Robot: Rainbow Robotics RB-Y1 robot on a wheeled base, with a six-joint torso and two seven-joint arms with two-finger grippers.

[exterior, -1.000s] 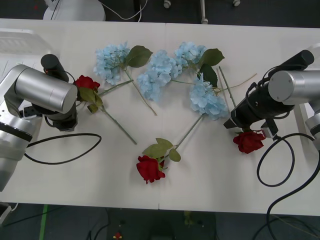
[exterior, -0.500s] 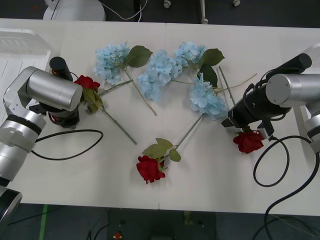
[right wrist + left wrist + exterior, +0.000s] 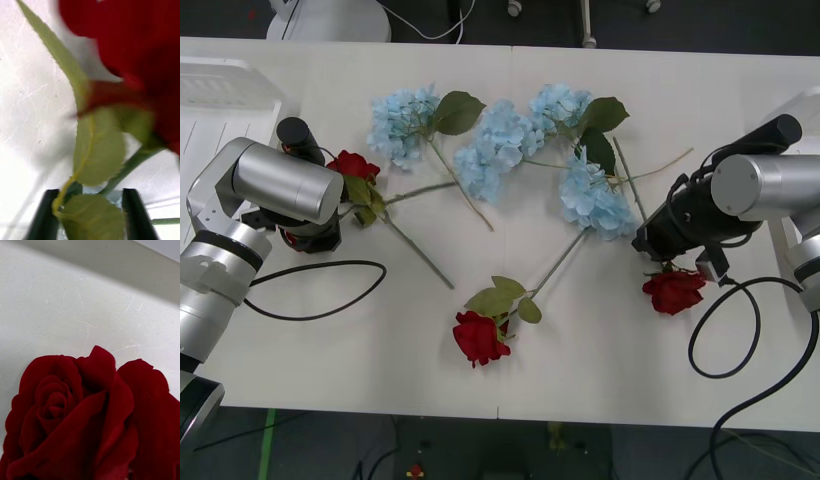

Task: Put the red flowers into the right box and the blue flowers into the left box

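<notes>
The right claw [image 3: 90, 210] sits low over the right side of the tabletop [image 3: 630, 400], its two dark fingers [image 3: 133, 213] spread either side of a green stem and leaf, not visibly pressed onto them. That rose [image 3: 673, 290] lies just near of the claw, its stem running up and away beneath the wrist toward the blue flowers [image 3: 592, 200]. The right box [image 3: 795, 240] shows as a white edge just right of this arm, the nearer arm for this bloom. The left claw's state cannot be told; it hangs directly over the far-left rose [image 3: 355, 165], bloom close beneath the camera. A third rose [image 3: 479, 337] lies centre-near. The left box [image 3: 220, 110] sits far left.
</notes>
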